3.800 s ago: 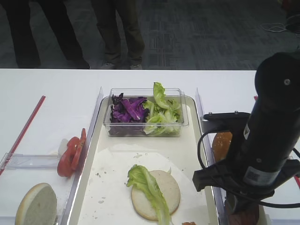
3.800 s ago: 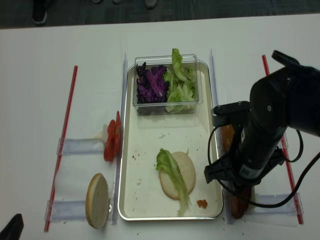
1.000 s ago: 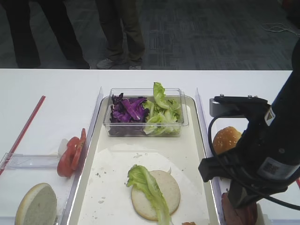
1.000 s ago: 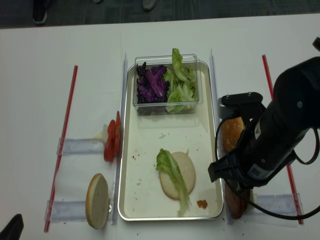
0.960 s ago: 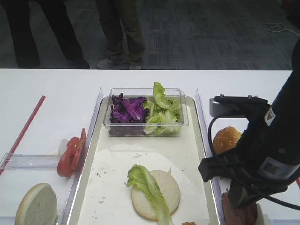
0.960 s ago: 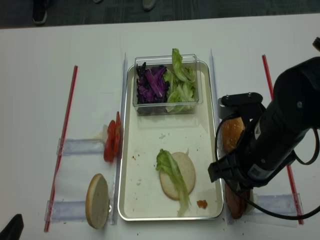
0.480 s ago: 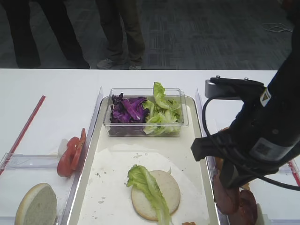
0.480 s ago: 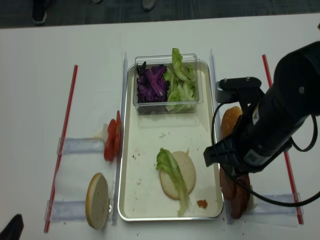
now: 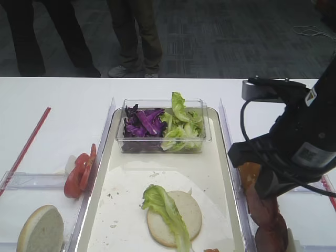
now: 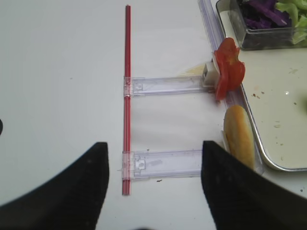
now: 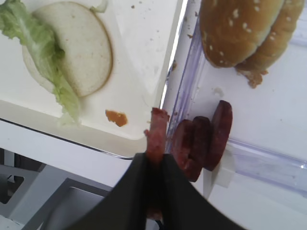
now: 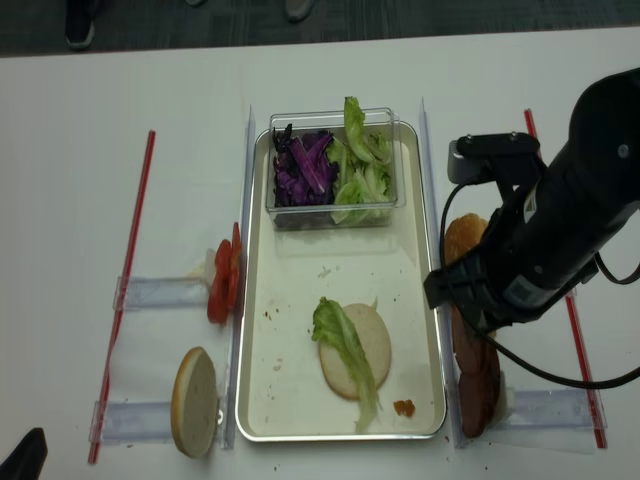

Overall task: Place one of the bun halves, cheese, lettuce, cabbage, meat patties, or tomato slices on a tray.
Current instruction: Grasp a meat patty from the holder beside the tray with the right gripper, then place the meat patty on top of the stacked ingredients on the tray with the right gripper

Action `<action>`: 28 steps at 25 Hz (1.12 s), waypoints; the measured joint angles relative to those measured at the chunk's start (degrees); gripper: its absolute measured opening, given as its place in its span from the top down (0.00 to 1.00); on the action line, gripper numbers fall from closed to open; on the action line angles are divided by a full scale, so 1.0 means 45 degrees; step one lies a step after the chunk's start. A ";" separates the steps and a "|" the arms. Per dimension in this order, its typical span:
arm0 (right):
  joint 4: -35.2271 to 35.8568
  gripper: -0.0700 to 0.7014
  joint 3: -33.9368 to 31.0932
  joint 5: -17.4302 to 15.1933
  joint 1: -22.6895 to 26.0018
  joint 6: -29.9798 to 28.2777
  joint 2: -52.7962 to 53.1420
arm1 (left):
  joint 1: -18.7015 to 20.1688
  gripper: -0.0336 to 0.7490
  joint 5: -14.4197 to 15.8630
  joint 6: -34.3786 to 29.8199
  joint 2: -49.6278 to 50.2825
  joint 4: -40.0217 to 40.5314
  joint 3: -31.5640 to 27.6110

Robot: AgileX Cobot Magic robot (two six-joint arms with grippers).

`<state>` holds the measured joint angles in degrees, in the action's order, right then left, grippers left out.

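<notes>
Two high views are provided: one angled across the table toward the floor beyond, one looking almost straight down. The tray is shared by both. The right wrist view is aimed closely downward at the tray's near right corner; the left wrist view covers the table left of the tray.

Right arm: reaching down on the right of both high views, black and bulky; its cable is looping alongside
Right gripper: pointing downward; jaws are pinching tight on a meat patty, which is standing on edge between the dark fingers
Left arm: only a dark tip showing, at the near left corner of the straight-down view
Left gripper: hanging fairly high over the table; its two dark fingers are standing wide apart, holding nothing
</notes>
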<state>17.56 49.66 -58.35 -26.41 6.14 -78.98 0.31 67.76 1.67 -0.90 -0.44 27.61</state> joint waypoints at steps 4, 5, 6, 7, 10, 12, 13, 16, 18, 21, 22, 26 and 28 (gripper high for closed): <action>0.0330 0.77 0.0000 0.0297 0.0052 -0.0562 0.0000 | 0.0000 0.45 0.0000 0.0000 0.0000 0.0000 0.0000; 0.0456 0.77 0.0000 0.0327 0.0052 -0.0665 -0.0026 | 0.0000 0.45 0.0000 0.0000 0.0000 0.0000 0.0000; 0.0522 0.77 0.0000 0.0380 0.0052 -0.0803 -0.0086 | 0.0000 0.45 0.0000 0.0000 0.0000 0.0000 0.0000; 0.0653 0.77 0.0000 0.0416 0.0052 -0.0924 -0.0172 | 0.0000 0.45 0.0000 0.0000 0.0000 0.0000 0.0000; 0.1096 0.77 0.0000 0.0593 0.0052 -0.1442 -0.0487 | 0.0000 0.45 0.0000 0.0000 0.0000 0.0000 0.0000; 0.1416 0.77 0.0024 0.0724 0.0052 -0.1798 -0.0644 | 0.0000 0.45 0.0000 0.0000 0.0000 0.0000 0.0000; 0.1556 0.77 0.0024 0.0877 0.0052 -0.1969 -0.0703 | 0.0000 0.45 0.0000 0.0000 0.0000 0.0000 0.0000; 0.2055 0.77 0.0045 0.1189 0.0052 -0.2471 -0.0780 | 0.0000 0.45 0.0000 0.0000 0.0000 0.0000 0.0000; 0.2474 0.77 0.0049 0.1299 0.0052 -0.2879 -0.0884 | 0.0000 0.45 0.0000 0.0000 0.0000 0.0000 0.0000; 0.3245 0.77 0.0073 0.1409 0.0073 -0.3643 -0.1243 | 0.0000 0.45 0.0000 0.0000 0.0000 0.0000 0.0000; 0.3522 0.77 0.0073 0.1443 0.0073 -0.3891 -0.1383 | 0.0000 0.45 0.0000 0.0000 0.0000 0.0000 0.0000; 0.4057 0.77 0.0073 0.1523 0.0073 -0.4556 -0.1774 | 0.0000 0.45 0.0000 0.0000 0.0000 0.0000 0.0000; 0.4478 0.77 0.0073 0.1577 0.0073 -0.5041 -0.1891 | 0.0000 0.45 0.0000 0.0000 0.0000 0.0000 0.0000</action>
<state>37.70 49.99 -51.25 -26.08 -16.54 -87.50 0.31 67.76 1.67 -0.90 -0.44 27.61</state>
